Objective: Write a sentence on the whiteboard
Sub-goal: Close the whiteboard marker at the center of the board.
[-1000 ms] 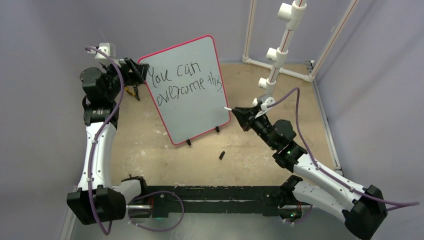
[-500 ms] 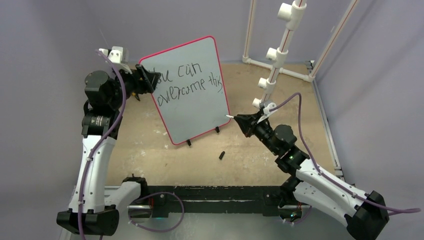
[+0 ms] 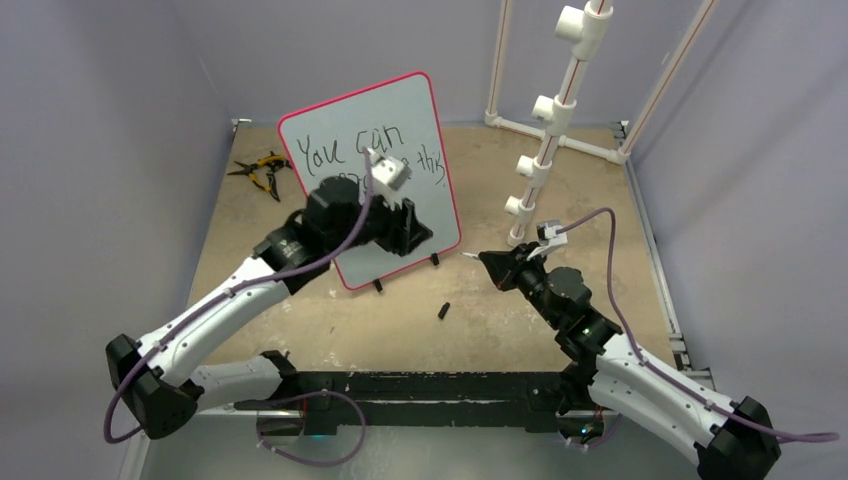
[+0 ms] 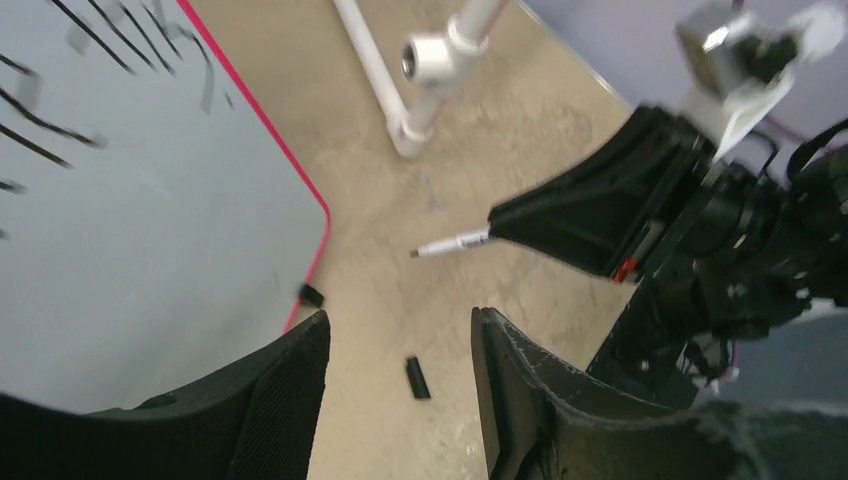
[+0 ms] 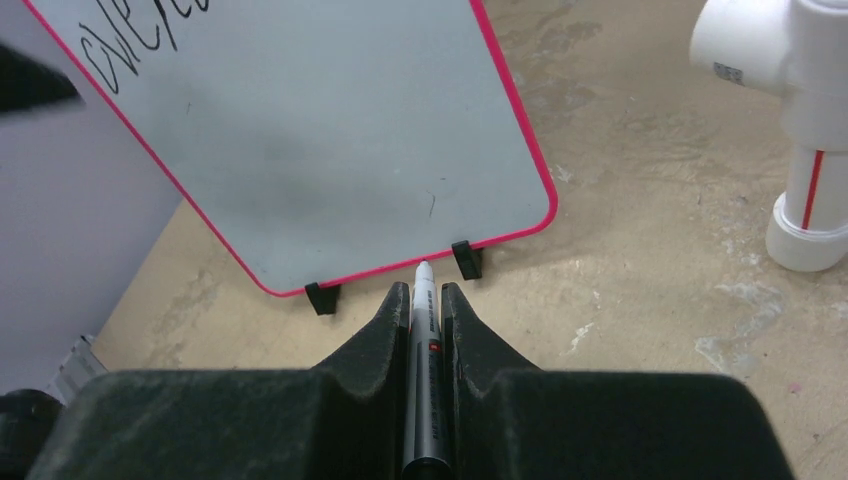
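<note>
The whiteboard point(image 3: 395, 120) stands upright at the back middle on small black feet. The sentence point(image 3: 340, 150) reads "You can" on top. My left arm hides most of the second line, and only "this" shows. My left gripper point(image 3: 412, 228) is open and empty in front of the board's lower right part. In the left wrist view its fingers point(image 4: 285, 385) frame the black marker cap on the floor. My right gripper point(image 3: 492, 264) is shut on a grey marker point(image 5: 421, 345). The marker's tip points at the board's bottom edge point(image 5: 400, 268) from a short gap away.
The black marker cap point(image 3: 443, 311) lies on the floor in front of the board and also shows in the left wrist view point(image 4: 417, 377). Yellow-handled pliers point(image 3: 262, 172) lie at the back left. A white PVC pipe frame point(image 3: 555, 110) stands at the back right.
My left arm has swung from the board's left edge across its front to the lower right. My right gripper has drawn back and down from the board with the marker.
</note>
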Tool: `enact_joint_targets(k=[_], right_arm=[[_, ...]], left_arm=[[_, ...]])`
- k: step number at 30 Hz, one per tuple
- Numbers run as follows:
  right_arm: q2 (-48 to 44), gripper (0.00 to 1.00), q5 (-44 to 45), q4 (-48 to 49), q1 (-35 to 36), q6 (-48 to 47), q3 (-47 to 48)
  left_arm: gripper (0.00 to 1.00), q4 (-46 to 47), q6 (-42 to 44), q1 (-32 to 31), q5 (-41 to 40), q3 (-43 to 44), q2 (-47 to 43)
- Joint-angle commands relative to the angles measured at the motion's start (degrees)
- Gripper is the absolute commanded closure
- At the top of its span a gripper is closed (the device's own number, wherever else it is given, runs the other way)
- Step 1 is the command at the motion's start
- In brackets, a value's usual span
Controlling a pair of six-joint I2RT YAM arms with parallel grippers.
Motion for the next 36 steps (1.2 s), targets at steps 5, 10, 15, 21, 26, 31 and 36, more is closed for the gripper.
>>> enact_joint_targets(k=[5, 10, 15, 21, 26, 31, 36], right_arm=[[-2.3, 1.00, 7.7, -8.0, 0.0, 2.9, 3.0], [-1.9, 1.00, 9.2, -10.0, 0.0, 1.9, 4.5], [-1.0, 1.00, 9.1, -10.1, 0.0, 1.4, 5.2], [-0.2, 1.00, 9.3, -11.2, 0.0, 0.5, 6.0], [-0.2, 1.00, 7.9, -9.3, 0.0, -0.4, 5.2], [0.5, 1.00, 7.9, -9.1, 0.0, -0.6, 5.6], [0.3, 1.00, 7.9, -8.9, 0.0, -0.7, 5.6]], left_arm=[[0.48, 12.0, -6.1, -15.9, -10.6, -15.6, 6.7], [0.49, 17.9, -7.8, -24.2, -16.4, -21.6, 14.3], [0.50, 21.8, -8.9, -25.7, -15.6, -22.8, 21.4], [0.58, 23.7, -8.7, -25.8, -20.0, -23.0, 25.7], [0.62, 22.3, -8.4, -25.8, -25.0, -21.1, 27.4], [0.62, 21.0, -7.5, -25.8, -25.9, -19.5, 30.0], [0.68, 20.3, -6.7, -25.8, -23.5, -18.3, 32.4]])
